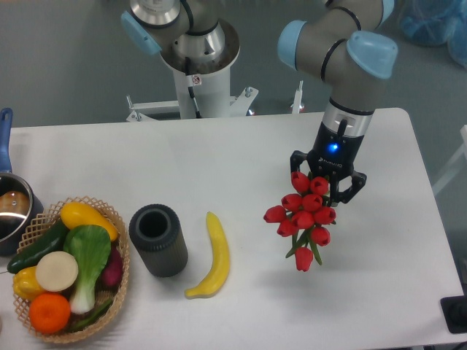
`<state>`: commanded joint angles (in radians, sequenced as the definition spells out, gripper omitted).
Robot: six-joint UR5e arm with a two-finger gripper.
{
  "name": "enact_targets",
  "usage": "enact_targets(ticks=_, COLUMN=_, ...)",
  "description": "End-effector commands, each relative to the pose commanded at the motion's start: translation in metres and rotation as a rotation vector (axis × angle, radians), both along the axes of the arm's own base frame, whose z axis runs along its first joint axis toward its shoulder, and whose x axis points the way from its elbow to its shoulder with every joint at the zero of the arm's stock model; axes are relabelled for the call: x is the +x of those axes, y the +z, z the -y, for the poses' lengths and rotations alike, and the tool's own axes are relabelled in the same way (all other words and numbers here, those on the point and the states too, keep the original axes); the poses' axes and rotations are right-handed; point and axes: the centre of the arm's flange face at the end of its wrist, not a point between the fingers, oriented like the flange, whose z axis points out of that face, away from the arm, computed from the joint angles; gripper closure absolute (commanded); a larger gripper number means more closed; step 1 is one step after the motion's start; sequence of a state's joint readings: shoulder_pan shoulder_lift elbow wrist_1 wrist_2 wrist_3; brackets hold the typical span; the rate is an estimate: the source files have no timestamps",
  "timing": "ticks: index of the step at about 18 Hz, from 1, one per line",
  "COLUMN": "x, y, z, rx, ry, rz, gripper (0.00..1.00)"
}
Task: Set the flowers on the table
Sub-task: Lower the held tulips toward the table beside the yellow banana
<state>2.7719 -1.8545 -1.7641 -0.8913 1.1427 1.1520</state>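
The flowers (302, 216), a bunch of red tulip buds with green stems and leaves, hang over the right half of the white table (219, 157). My gripper (326, 188) is shut on the bunch from above, and its fingers (355, 187) flank the topmost buds. The stems point down toward the front. I cannot tell whether the lowest bud touches the tabletop.
A yellow banana (211, 255) lies left of the flowers, beside a dark grey cylindrical cup (157, 239). A wicker basket (119, 271) of vegetables and fruit stands at the front left, with a pot (13, 208) behind it. The table's right edge is near.
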Motion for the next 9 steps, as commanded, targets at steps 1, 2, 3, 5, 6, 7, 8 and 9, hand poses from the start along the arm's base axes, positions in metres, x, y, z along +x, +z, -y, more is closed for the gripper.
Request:
enact_targets(ticks=1, x=-0.001, y=-0.005, z=-0.001, rx=-0.003, ry=-0.001, rz=0.008, gripper=0.48)
enact_targets(ticks=2, x=-0.003, y=-0.011, z=-0.001, rx=-0.007, ry=-0.001, rz=0.016, gripper=0.48)
enact_targets(ticks=3, x=-0.003, y=-0.014, z=-0.001, rx=-0.009, ry=-0.001, rz=0.022, gripper=0.48)
enact_targets(ticks=5, x=-0.005, y=-0.021, z=-0.002, rx=-0.013, ry=-0.003, rz=0.032, gripper=0.48)
enact_targets(ticks=6, x=-0.005, y=-0.023, z=-0.003, rx=-0.014, ry=-0.008, rz=0.032, gripper=0.48)
enact_targets(ticks=7, x=-0.006, y=-0.026, z=-0.003, rx=-0.016, ry=-0.011, rz=0.035, gripper=0.48)
enact_targets(ticks=8, x=-0.006, y=-0.029, z=-0.003, rx=-0.017, ry=-0.015, rz=0.038, gripper=0.48)
enact_targets(ticks=9, x=-0.007, y=-0.03, z=-0.004, rx=-0.018, ry=-0.017, rz=0.04, gripper=0.48)
